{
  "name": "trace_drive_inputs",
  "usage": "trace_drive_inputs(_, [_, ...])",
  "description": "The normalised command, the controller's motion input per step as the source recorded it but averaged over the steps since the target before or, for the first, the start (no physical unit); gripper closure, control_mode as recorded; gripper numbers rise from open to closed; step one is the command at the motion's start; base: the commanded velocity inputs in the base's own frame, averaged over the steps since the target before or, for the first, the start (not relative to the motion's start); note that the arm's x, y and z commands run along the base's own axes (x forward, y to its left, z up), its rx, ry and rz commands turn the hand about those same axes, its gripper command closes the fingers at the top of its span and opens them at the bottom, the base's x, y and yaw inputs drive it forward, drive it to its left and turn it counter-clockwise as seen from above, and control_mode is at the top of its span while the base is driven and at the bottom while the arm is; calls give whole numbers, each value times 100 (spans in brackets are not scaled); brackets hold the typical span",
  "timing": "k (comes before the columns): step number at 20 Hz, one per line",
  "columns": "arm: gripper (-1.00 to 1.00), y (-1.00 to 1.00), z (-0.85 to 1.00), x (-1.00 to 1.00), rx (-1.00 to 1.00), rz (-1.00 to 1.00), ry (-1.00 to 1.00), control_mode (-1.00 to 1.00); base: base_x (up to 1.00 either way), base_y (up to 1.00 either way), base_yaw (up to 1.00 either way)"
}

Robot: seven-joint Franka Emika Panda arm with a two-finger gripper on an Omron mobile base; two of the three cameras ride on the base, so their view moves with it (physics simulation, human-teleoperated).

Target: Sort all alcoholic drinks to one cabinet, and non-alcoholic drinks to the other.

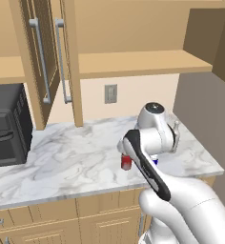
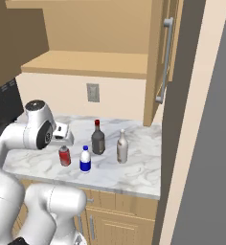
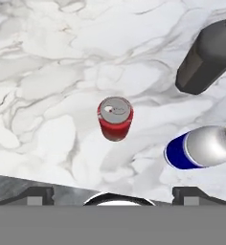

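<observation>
Your gripper [image 3: 113, 195] hangs wide open, empty, above the worktop [image 3: 48, 72]. The can [image 3: 115, 118] stands below; white bottle [image 3: 201, 147] at four o'clock. No lettering is readable.

red can [image 3: 115, 119] with silver top, white bottle [image 3: 201, 147] with blue label, dark grey bottle [image 3: 205, 56], white grey-veined marble counter [image 3: 48, 86].

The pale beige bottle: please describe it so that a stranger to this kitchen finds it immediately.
On the marble counter under the open wall cabinet, four drinks stand together. The pale beige bottle stands nearest the counter's right end, beside the dark grey bottle. It alone is light-coloured with a long neck and no red cap.
</observation>
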Motion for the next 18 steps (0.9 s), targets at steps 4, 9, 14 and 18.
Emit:
trace_drive_inputs(4, [-100, 29, -46, 46, 0, 0, 0, -100, 0, 0, 0])
trace_drive_inputs(9, [-100, 19, -50, 46, 0, 0, 0, -100, 0, 0, 0])
trace_drive_inputs(14, [-100, 0, -33, 18, 0, -1, -1, -100, 0, 0, 0])
trace_drive_inputs(18, [-100, 0, -29, 8, 0, -3, -1, -100, 0, 0, 0])
